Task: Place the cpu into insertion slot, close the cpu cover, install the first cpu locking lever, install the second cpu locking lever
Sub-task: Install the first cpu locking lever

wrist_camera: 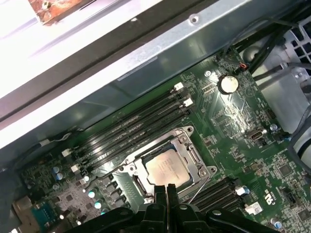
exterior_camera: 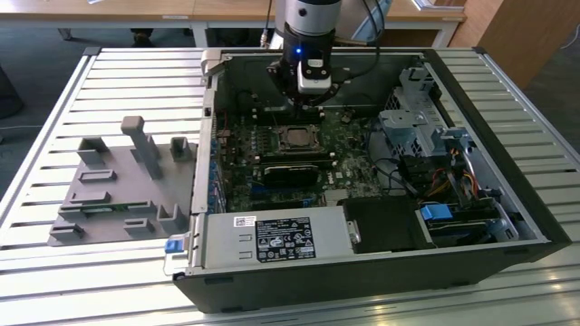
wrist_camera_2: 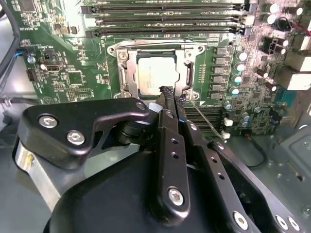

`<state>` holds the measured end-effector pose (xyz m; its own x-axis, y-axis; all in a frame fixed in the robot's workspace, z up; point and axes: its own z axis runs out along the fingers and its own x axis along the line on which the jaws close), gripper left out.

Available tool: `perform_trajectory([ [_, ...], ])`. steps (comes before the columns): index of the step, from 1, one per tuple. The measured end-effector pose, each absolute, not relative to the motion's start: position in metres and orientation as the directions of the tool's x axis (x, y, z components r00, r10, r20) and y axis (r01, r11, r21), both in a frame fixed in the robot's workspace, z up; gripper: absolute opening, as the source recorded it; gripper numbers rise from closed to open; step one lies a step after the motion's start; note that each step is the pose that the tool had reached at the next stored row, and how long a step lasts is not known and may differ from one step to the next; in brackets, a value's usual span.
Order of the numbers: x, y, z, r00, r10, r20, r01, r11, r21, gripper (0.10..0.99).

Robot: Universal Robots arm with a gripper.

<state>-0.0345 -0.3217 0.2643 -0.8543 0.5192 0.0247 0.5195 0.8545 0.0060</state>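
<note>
While the claw (wrist_camera_2: 167,94) is hanging low over the green motherboard (wrist_camera_2: 63,68), I am seeing its two fingers (wrist_camera_2: 165,145) nearly closed, with a narrow gap between them. Their tips are hovering at one corner of the insertion slot (wrist_camera_2: 112,49); whether they are touching it I cannot tell.

Just past the tips the one cpu (wrist_camera_2: 154,73) is sitting in that slot. Its pale face is showing through the square window of the one cpu cover (wrist_camera_2: 184,65), which is lying flat around it. Right beside the tips, one thin silvery lever (wrist_camera_2: 206,121) is slanting away from the socket corner, and I cannot tell if it is latched.

Beyond the cpu from the claw, four long black memory slots (wrist_camera_2: 165,19) are running side by side. Farther out on the board, one round coin battery (wrist_camera: 227,83) is showing in the first wrist view.

In the exterior view I am also watching one long black card (exterior_camera: 290,170) lying farther from the claw than the cpu. Farther again is one grey box with a white label (exterior_camera: 272,238), inside the open computer case (exterior_camera: 363,285). Well apart from the claw, outside the case, one grey fixture (exterior_camera: 118,183) is resting on the slatted table (exterior_camera: 54,272).
</note>
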Motion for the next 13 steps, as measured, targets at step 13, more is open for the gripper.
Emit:
perform_trajectory([
  [13,-0.0345,-0.3217,0.2643,-0.92,0.392,0.025,0.392,0.92,0.006,0.153],
])
